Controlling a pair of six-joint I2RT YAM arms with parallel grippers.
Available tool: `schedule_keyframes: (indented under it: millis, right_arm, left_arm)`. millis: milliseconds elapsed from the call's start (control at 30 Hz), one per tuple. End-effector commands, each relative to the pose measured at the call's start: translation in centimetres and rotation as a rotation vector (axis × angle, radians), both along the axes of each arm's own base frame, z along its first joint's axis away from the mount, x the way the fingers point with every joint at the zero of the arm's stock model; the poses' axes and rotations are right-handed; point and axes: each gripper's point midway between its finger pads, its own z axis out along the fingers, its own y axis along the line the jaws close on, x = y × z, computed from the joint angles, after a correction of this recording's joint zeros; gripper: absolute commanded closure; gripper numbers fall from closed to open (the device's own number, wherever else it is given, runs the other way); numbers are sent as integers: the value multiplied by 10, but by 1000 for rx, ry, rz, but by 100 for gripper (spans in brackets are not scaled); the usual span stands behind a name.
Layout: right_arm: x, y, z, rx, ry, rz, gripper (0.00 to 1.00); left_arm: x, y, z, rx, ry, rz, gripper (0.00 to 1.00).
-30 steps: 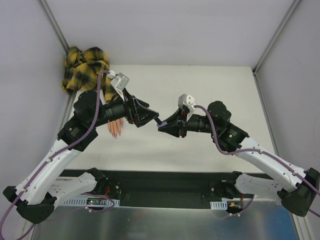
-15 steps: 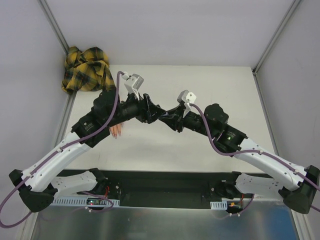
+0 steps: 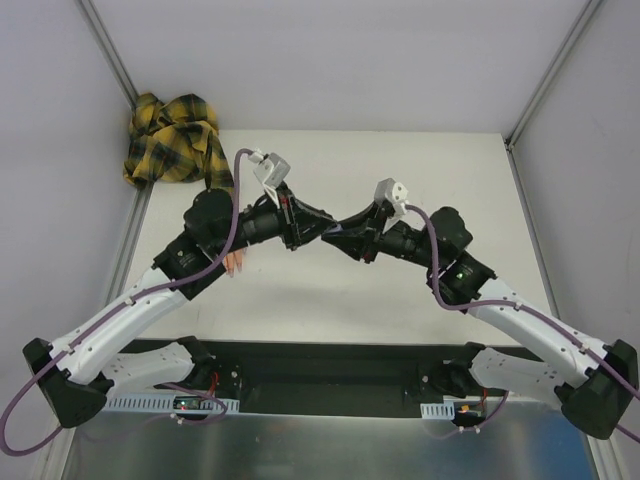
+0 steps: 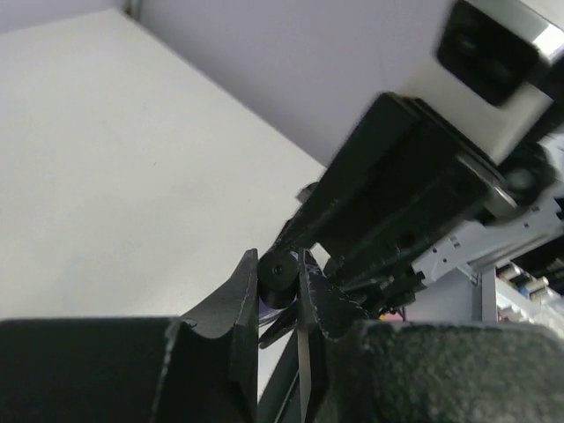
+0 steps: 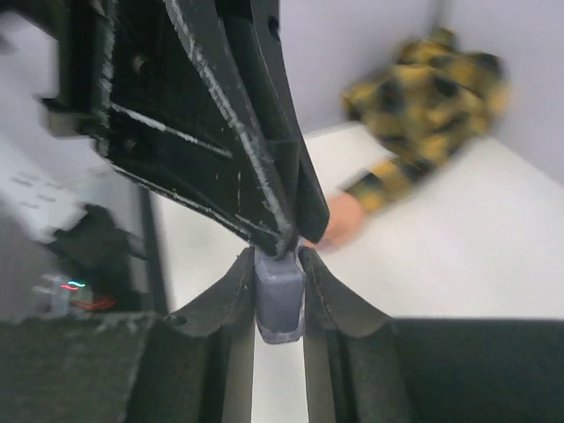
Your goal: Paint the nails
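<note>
The nails (image 3: 232, 269) sit at centre-left of the overhead view, on fingertips poking out from under the left arm. At this size they are only a pinkish tint on the fake hand (image 3: 234, 260). The hand lies flat on the worktop (image 3: 420, 170), and its plaid sleeve (image 3: 172, 138) is bunched up in the upper-left corner.

Both end effectors are well apart from those nails, meeting tip to tip at mid-frame. The left end effector (image 3: 322, 232) comes in from the left and the right end effector (image 3: 342, 233) from the right. From above you cannot tell what is between them.

The wrist cameras settle it. In the left wrist view, the left end effector (image 4: 278, 264) is clamped tight on a round black cap (image 4: 278, 280), with the other arm's black fingers filling the upper right. In the right wrist view, the right end effector (image 5: 278, 260) is squeezed on a small purple-grey bottle (image 5: 279, 298) at lower centre, and the left one's tips bear down onto its top. Behind it, blurred, the fake hand (image 5: 339, 222) and the yellow-black sleeve (image 5: 427, 97) show at upper right, too soft to make out any nail.
</note>
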Motion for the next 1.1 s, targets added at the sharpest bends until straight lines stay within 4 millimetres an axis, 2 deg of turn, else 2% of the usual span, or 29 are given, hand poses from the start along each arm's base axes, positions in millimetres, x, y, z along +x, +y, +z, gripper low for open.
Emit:
schedule_keyframes:
  millis: [0, 67, 133, 200, 233, 267, 300, 367, 400, 433, 500, 533, 600, 633, 667, 733, 767, 833, 867, 967, 1067]
  right_arm:
    - [-87, -12, 66, 316, -89, 567, 100]
    - [-99, -15, 75, 340, -121, 677, 100]
    - [-102, -18, 79, 368, -82, 702, 100]
    - [-97, -18, 81, 375, -82, 689, 100]
    - [-94, -17, 80, 372, -78, 677, 100]
    - [-89, -18, 77, 369, -61, 648, 100]
    - [-85, -18, 76, 366, -72, 626, 100]
    - [-77, -18, 72, 341, -46, 572, 100]
    - [-73, -18, 69, 326, -41, 542, 100]
    - [-63, -14, 54, 271, -20, 495, 100]
    - [-56, -17, 56, 253, -33, 419, 100]
    - [-49, -16, 45, 209, -23, 377, 100]
    - [-37, -20, 49, 206, -32, 278, 100]
    - [-32, -21, 48, 195, -33, 237, 100]
    - [-25, -19, 40, 161, -26, 187, 100]
    - [-21, -19, 43, 139, -46, 129, 100]
    - [-17, -16, 35, 98, -52, 73, 100]
    - [-20, -12, 34, 69, -62, 42, 100]
    - [-12, -14, 35, 70, -66, -20, 100]
    - [-7, -14, 37, 67, -83, -84, 100]
    - [-5, -14, 37, 60, -97, -116, 100]
  left_arm:
    - [-92, -6, 43, -275, -300, -497, 100]
    - [-102, -5, 43, -296, -308, -553, 100]
    - [-99, -9, 37, -250, -263, -568, 100]
    - [-92, -11, 33, -213, -232, -532, 100]
    - [-88, -10, 41, -202, -269, -506, 100]
    - [-83, -9, 26, -136, -199, -476, 100]
    - [-71, -6, 37, -120, -231, -396, 85]
    - [-64, 0, 27, -58, -189, -336, 52]
    - [-58, 6, 33, -57, -204, -279, 33]
    - [-56, 9, 34, -55, -204, -246, 27]
    - [-50, 19, 40, -56, -208, -169, 20]
    - [-47, 23, 44, -60, -207, -138, 17]
    - [-38, 30, 46, -57, -154, -56, 16]
    - [-27, 35, 45, -51, -128, 20, 17]
    - [-20, 37, 44, -46, -99, 64, 17]
    - [-11, 39, 45, -55, -28, 129, 18]
    - [-4, 42, 46, -62, -16, 172, 20]
    - [1, 39, 47, -69, 5, 195, 21]
    - [5, 39, 47, -67, 6, 212, 23]
    - [14, 32, 41, -50, 27, 233, 26]
    - [16, 28, 39, -37, 25, 240, 37]
